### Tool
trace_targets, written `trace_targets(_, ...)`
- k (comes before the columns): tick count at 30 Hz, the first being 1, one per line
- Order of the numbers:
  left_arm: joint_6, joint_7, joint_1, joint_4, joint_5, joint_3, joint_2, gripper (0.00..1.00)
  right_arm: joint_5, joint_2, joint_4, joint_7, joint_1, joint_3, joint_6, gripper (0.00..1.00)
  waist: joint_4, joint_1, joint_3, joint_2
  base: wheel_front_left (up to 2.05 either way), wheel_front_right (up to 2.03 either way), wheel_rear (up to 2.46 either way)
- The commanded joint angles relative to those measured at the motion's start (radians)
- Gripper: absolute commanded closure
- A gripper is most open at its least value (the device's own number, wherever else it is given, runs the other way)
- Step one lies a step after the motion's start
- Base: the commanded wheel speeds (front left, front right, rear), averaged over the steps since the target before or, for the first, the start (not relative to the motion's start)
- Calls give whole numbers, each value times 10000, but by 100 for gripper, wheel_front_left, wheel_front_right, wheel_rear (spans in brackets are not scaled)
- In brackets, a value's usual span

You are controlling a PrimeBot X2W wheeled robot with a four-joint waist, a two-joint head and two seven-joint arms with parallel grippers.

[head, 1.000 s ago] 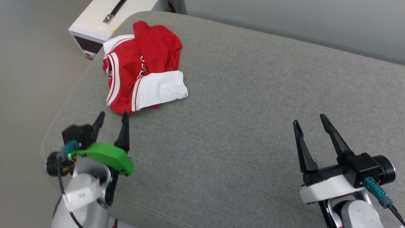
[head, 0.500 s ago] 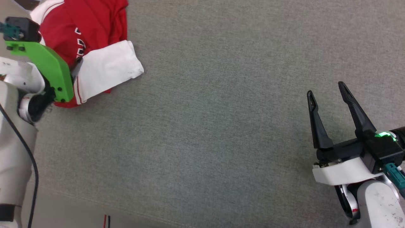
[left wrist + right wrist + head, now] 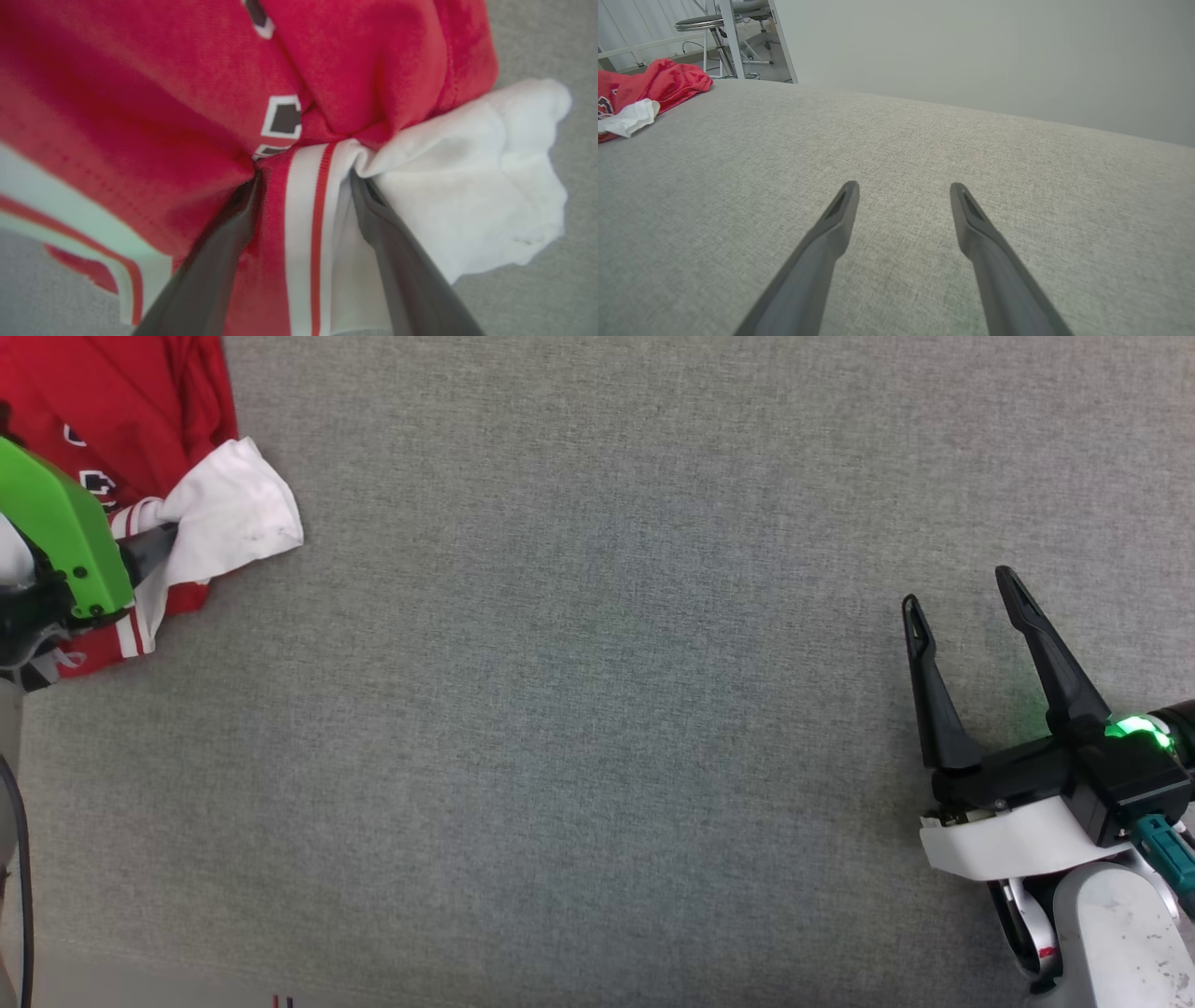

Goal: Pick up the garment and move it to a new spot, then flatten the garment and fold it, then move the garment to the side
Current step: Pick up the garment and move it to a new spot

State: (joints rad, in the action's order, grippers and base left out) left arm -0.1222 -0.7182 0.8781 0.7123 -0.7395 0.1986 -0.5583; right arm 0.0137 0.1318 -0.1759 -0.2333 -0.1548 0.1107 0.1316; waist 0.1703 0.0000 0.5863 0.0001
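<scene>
The garment (image 3: pixel 112 420) lies bunched on the cushion (image 3: pixel 597 709), far to our left. Our left tool (image 3: pixel 306 179) is spread wide, fingers (image 3: pixel 224 252) dug in either side of the striped trim (image 3: pixel 310 224) — not clamped. Our right tool (image 3: pixel 959 586) hovers released — well apart.

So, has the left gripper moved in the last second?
Yes. The left gripper has gone forward into the garment: earlier it was short of the garment's near edge, now it straddles the striped trim, open.
</scene>
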Motion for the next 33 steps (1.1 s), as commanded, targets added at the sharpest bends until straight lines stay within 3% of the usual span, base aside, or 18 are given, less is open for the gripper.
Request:
trace_targets(1,2,-419,-269,418,-204,272,440,100,36,-17,-83,-52,-205,2,-9,0,-85,0,122,-1,0,0,0)
trace_targets(3,-21,-589,-294,454,-404,286,519,100,48,-26,-69,-59,-223,-30,-9,0,-67,0,125,-1,0,0,0)
trace_targets(10,-71,660,-446,152,-433,364,316,100,29,-111,136,-110,-333,-153,-9,0,-49,0,-261,-1,0,0,0)
trace_targets(17,-81,2731,-460,-520,-209,193,-153,100,-62,-288,602,-219,-259,-202,-9,0,-100,0,-1379,-1,0,0,0)
trace_targets(24,56,3781,-724,-2088,-79,20,-280,100,-238,-521,1036,-275,7,-455,-9,0,-178,0,-2776,-1,0,0,0)
trace_targets(33,659,3971,-753,-4779,211,74,-181,100,-451,-742,1082,-283,413,-746,-9,0,-340,0,-3979,-1,0,0,0)
